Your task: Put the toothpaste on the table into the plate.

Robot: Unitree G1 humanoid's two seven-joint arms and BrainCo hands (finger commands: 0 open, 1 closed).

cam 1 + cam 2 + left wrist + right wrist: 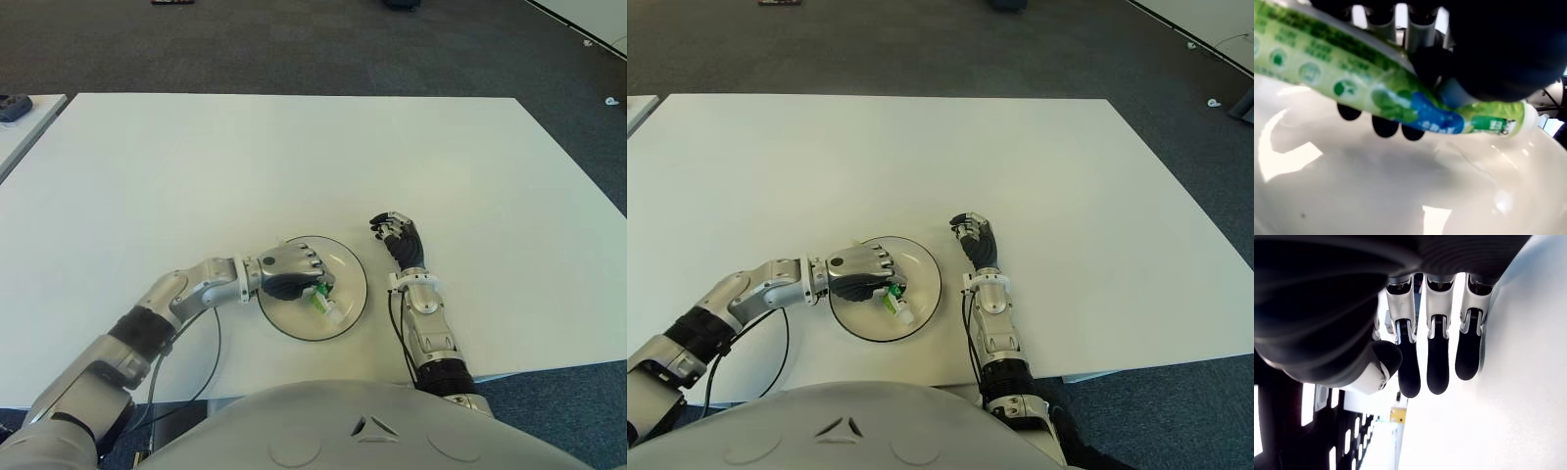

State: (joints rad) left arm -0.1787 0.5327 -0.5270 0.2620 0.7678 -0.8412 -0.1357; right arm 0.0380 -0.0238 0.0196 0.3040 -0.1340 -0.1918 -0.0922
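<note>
The toothpaste [1400, 100] is a green and blue tube with a white cap. My left hand [302, 282] is shut on it, with thumb and fingers clamped across the tube. The hand hovers low over the white round plate [355, 284] near the table's front edge. The tube's cap end [326, 304] pokes out below the hand, above the plate's inside [1400, 196]; whether it touches the plate I cannot tell. My right hand [395, 233] shows to the right of the plate with relaxed fingers [1437, 367] that hold nothing.
The white table [294, 157] stretches wide behind the plate. A second table corner with a dark object [14, 106] shows at the far left. A black cable [214, 357] loops by my left forearm at the front edge. Dark carpet surrounds the table.
</note>
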